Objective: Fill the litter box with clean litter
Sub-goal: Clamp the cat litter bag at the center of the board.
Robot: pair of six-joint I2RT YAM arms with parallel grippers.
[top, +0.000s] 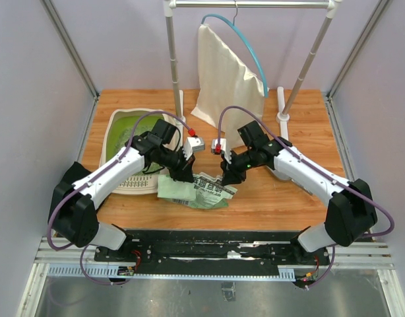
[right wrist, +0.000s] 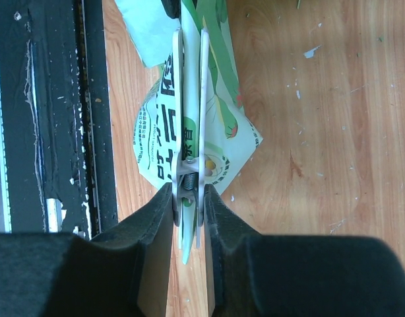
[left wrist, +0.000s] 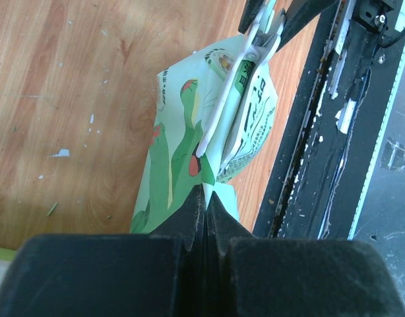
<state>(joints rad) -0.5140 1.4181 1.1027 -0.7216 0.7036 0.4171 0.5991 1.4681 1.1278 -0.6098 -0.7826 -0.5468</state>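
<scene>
**Litter box** (top: pixel 131 185): beige tray with a lime-green interior, on the left half of the bench (top: pixel 288 205), beneath the left arm. Its contents cannot be made out.

**Green bag** (top: pixel 201 193): printed pouch held up above the bench, just right of the tray and between the two claws. A white clip (right wrist: pixel 204 99) runs along its top edge.

**Left claw** (left wrist: pixel 204 198): fingers pressed together, pinching one edge of the green bag.

**Right claw** (right wrist: pixel 189 191): fingers bearing on both sides of the white clip at its spring end.

**Cloth sack** (top: pixel 225 79): pale, hanging from the rail (top: pixel 255 4) at the back.
</scene>
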